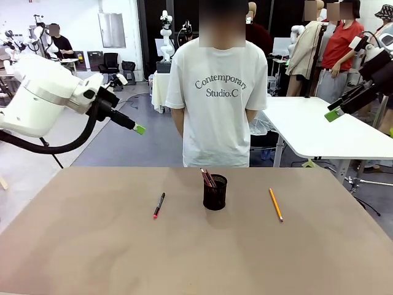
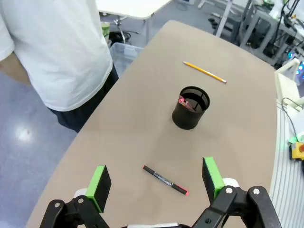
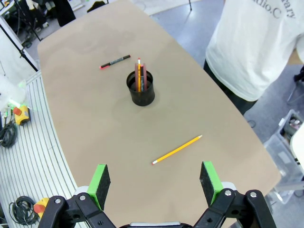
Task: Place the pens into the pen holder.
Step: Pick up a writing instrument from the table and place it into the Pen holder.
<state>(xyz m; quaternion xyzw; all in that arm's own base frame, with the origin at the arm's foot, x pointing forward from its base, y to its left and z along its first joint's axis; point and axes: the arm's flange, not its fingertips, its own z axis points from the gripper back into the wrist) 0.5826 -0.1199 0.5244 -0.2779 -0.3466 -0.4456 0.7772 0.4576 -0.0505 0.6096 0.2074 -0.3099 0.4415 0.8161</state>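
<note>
above the table (image 1: 92, 246), left hand (image 2: 155, 182) and right hand (image 3: 154, 183) hover angled downward, both released, empty.

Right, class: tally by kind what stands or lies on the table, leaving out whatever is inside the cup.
Black pen with red tip: 1
Yellow pencil: 1
Black mesh pen holder: 1
Total: 3

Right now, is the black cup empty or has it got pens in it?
Not empty: the pen holder stands upright with pens poking out its top.
</note>
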